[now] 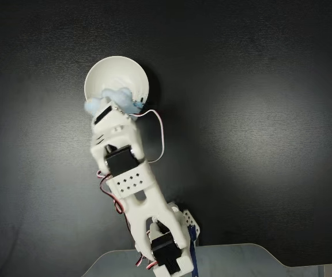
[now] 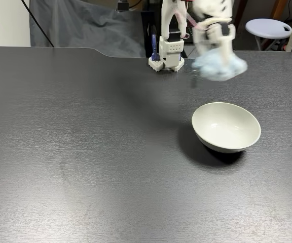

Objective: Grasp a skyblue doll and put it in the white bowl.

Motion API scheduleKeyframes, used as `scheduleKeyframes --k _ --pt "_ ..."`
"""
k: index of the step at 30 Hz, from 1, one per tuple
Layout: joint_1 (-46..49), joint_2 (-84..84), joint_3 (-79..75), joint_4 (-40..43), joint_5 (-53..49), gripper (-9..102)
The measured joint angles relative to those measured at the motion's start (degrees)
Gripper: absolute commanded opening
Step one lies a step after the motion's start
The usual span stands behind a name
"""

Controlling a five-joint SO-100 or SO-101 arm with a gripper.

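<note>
The gripper (image 2: 218, 65) is closed on the doll (image 2: 219, 67), which bulges out on both sides of the jaws, blurred in the side-on fixed view. Below and just ahead of the jaws sits the bowl (image 2: 226, 126), empty. From above, the doll (image 1: 113, 98) overlaps the bowl's (image 1: 117, 72) near rim, not its middle. Released here, it might catch that rim and tumble onto the table (image 2: 85, 152).

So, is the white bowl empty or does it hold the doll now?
Empty. The white bowl shows a bare inside; the skyblue doll hangs above it in the gripper.
</note>
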Motion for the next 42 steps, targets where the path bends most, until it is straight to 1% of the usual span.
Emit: scheduleKeyframes --k 4,10,19,28,33,42 --pt "-4.31 2.55 0.00 0.00 1.49 -1" --pt "-5.10 3.52 0.00 -0.44 3.25 -1" --pt "-4.92 -2.29 0.00 -12.74 3.60 -1" --pt "-3.78 -10.46 0.00 -15.29 3.60 -1" --pt "-0.26 -15.29 0.09 -21.01 3.60 -1" --pt "0.44 -15.73 0.09 -23.82 3.60 -1"
